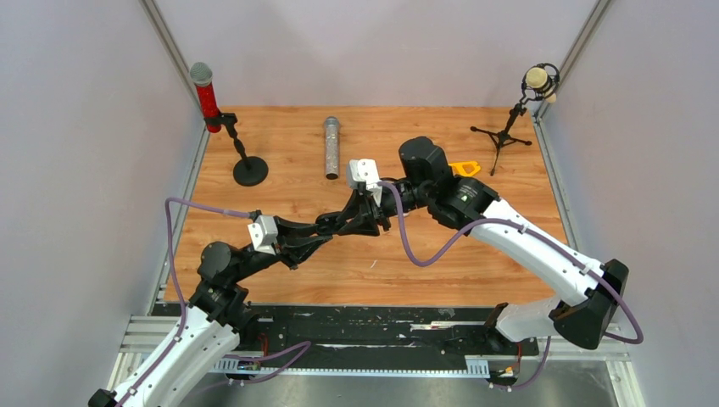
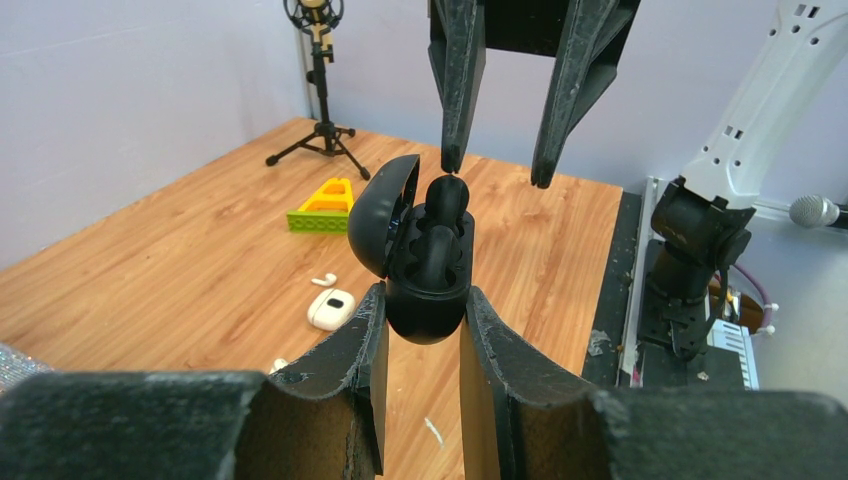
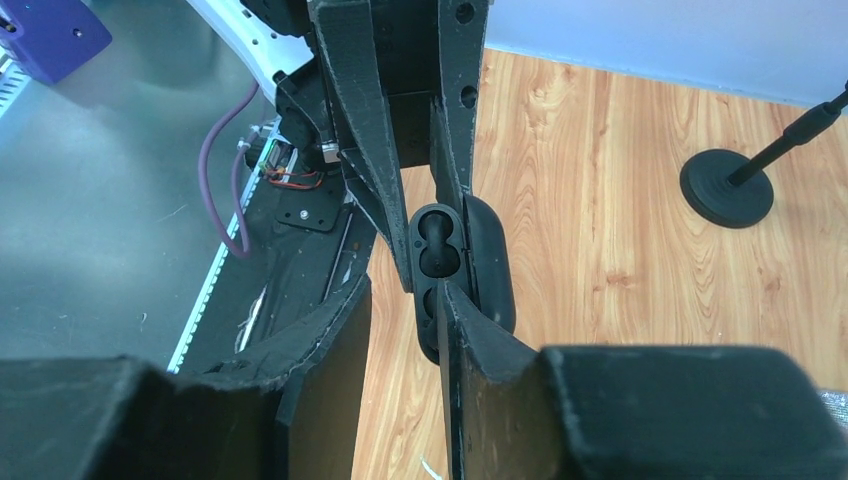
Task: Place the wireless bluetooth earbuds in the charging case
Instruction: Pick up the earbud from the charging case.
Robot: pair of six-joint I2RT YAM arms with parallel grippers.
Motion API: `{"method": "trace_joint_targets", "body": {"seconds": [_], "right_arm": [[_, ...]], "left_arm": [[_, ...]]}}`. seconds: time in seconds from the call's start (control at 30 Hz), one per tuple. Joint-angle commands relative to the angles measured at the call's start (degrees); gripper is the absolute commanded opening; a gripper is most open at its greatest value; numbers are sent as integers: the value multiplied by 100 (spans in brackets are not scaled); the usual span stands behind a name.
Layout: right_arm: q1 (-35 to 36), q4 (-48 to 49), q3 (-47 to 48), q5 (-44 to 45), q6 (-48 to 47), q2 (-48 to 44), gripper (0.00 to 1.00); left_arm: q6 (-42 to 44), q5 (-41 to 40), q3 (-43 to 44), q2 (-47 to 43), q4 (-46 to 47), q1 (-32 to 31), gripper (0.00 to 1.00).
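left end effector (image 2: 424,295): clamped | right end effector (image 2: 496,172): fingers parted

Upper left, red microphone on black round-base stand (image 1: 204,87); top centre, lying flat, silver glittery microphone (image 1: 331,147); upper right, cream microphone on black tripod (image 1: 537,79), near orange-and-green toy brick (image 1: 465,168).

No writing, brand, number or sign can be read in any view. The black case (image 2: 425,275) is plain, and the white case (image 2: 330,308) left of it shows only a dark patch.
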Motion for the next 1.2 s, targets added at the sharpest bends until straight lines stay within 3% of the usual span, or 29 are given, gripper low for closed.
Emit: {"method": "trace_joint_targets", "body": {"seconds": [0.0,0.7,1.17], "right_arm": [[27,40,275,29,-214,44,32],[58,56,364,-20,-262,175,33],[85,-50,381,497,-419,243,31]], "left_arm": [[32,20,84,-22,239,-9,0],[65,60,66,-13,275,-9,0],[93,114,66,-48,279,-10,0]]}}
